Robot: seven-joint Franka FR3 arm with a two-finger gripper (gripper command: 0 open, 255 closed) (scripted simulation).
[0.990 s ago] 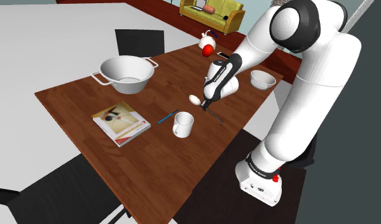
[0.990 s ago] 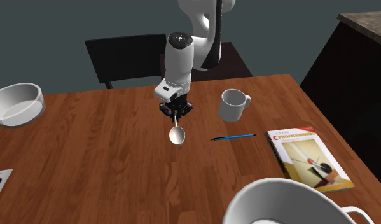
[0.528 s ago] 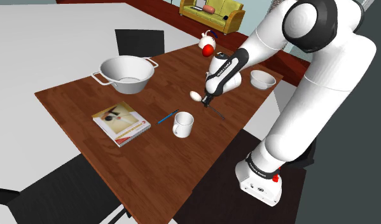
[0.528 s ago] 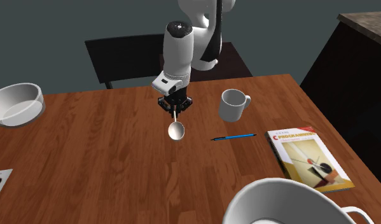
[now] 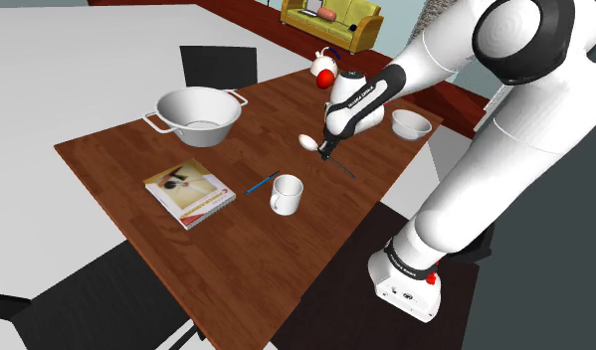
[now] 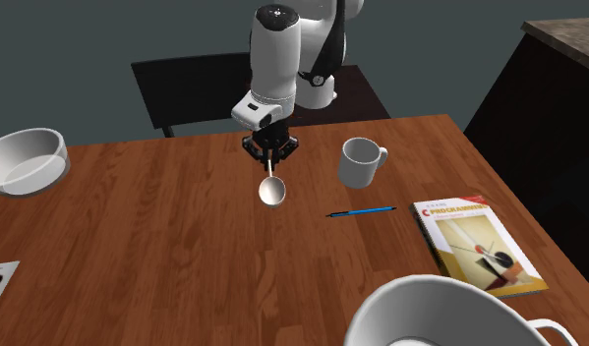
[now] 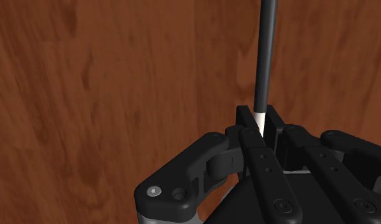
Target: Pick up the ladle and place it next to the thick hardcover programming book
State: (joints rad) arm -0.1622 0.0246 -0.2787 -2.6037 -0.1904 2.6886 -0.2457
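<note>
Ladle (image 6: 272,190) hangs by its handle, clamped between the gripper's (image 6: 269,149) closed fingers (scoop lowest, above the table (image 6: 135,256)).

In the second exterior view, bare desk (image 6: 154,246) stretches left of the ladle (image 6: 272,190), which is held off the wood, as far as the pale bowl (image 6: 27,162) at the left edge. To the ladle's right the white mug (image 6: 359,161) stands on the far side and the blue pen (image 6: 362,211) lies across the way to the book (image 6: 476,246), with a lane of bare wood between mug and pen. The wood is also bare between pen and book. The handled pot (image 6: 376,319) stands on the book's near side, apart from it.
</note>
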